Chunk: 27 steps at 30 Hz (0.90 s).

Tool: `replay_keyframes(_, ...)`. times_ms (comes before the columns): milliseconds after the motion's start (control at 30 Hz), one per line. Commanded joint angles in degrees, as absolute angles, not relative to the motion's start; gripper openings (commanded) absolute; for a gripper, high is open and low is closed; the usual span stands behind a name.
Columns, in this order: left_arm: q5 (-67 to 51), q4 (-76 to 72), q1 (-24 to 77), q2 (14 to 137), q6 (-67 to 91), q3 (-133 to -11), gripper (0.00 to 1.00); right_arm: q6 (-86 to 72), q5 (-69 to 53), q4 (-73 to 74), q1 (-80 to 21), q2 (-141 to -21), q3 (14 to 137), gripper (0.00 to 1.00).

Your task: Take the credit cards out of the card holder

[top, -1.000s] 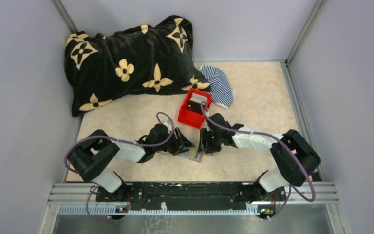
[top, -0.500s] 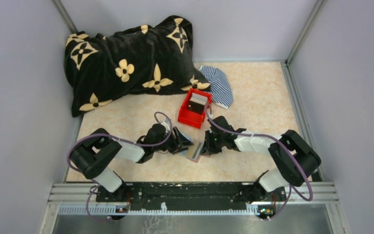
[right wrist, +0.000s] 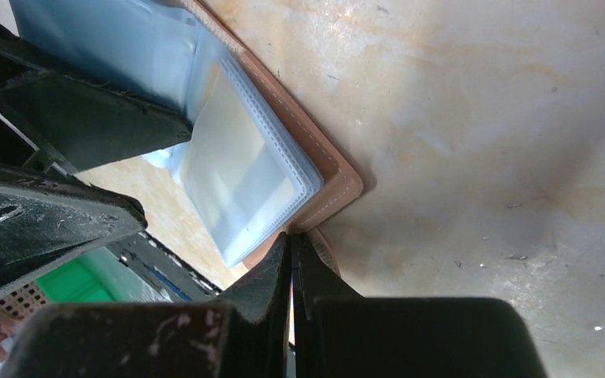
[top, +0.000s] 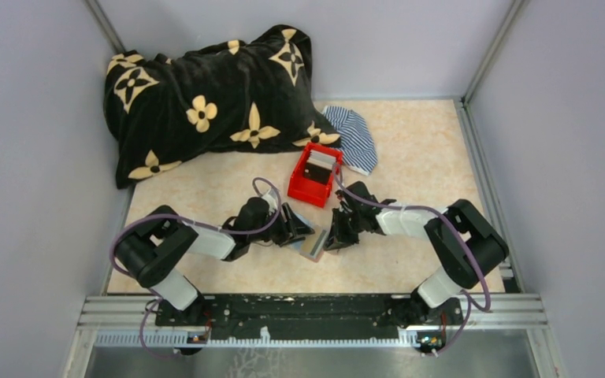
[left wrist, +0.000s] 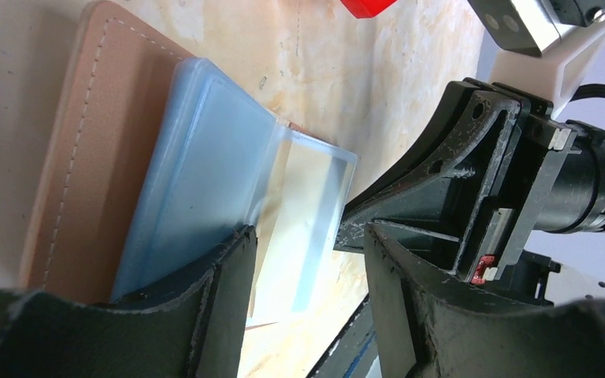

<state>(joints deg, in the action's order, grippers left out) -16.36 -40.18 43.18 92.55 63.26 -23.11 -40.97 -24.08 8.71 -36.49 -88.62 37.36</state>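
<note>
My right jaws are pressed together at the corner of the card holder (right wrist: 337, 175), which lies open on the tabletop (right wrist: 480, 118). My left jaws stand spread over its bluish plastic sleeves (left wrist: 205, 173). Only the top view shows the flowered blanket (top: 205, 94).

Black joints (top: 154, 256), white forearm shells (top: 205, 246), purple cables (top: 264, 187); left gripper (left wrist: 309, 236) scuffed black plastic

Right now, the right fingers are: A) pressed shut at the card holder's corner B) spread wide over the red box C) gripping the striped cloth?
A: the right wrist view shows the right fingers closed together at the tan corner of the card holder.
</note>
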Motion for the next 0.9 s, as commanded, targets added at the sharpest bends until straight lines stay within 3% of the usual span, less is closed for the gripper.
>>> replay_keyframes(0, -20.4, -33.9, 44.9, 94.1, 60.3, -24.9, 0.60, -39.2, -20.2, -1.2, -37.1, -93.0, 39.6, 0.00)
replay_keyframes(400, -10.1, -16.5, 43.4, 79.6, 47.5, -30.6, 0.61, -37.9, -18.7, 0.2, -36.9, -93.5, 39.2, 0.00)
replay_keyframes(867, -21.7, -21.9, 33.3, 85.8, 43.8, -27.2, 0.60, -36.0, -19.3, 0.5, -33.6, -96.9, 39.8, 0.00)
